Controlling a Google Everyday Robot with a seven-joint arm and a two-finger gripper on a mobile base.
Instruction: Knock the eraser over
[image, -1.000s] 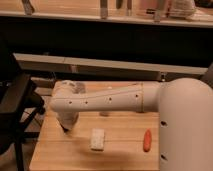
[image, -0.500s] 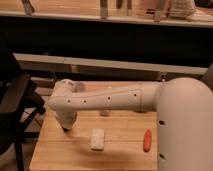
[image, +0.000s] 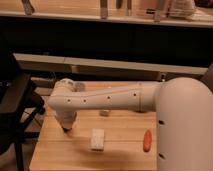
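Wooden boards make up the surface (image: 120, 152) in front of you, and it looks light and warm in color. Behind it you can see a long pale ledge (image: 115, 65) and then a dark wall, with a higher shelf (image: 100, 17) at the very top that has some things standing on it. Your big white arm (image: 120, 97) reaches from the right side across the surface to the left, and it bends down at the far end. Your end effector (image: 66, 128) is at the tip of that bend, low over the left part of the surface, and it looks dark and small. You cannot tell if it is wide or narrow from this view. You cannot pick out the eraser here; something small and dark sits right at the tip of the end effector, but it is too blurry to say what it is. Just to the right of it lies a flat pale pad (image: 97, 139). Farther right, near the arm's big round body, lies an orange-red stick (image: 147, 140). On the left stands a dark chair (image: 15, 107).
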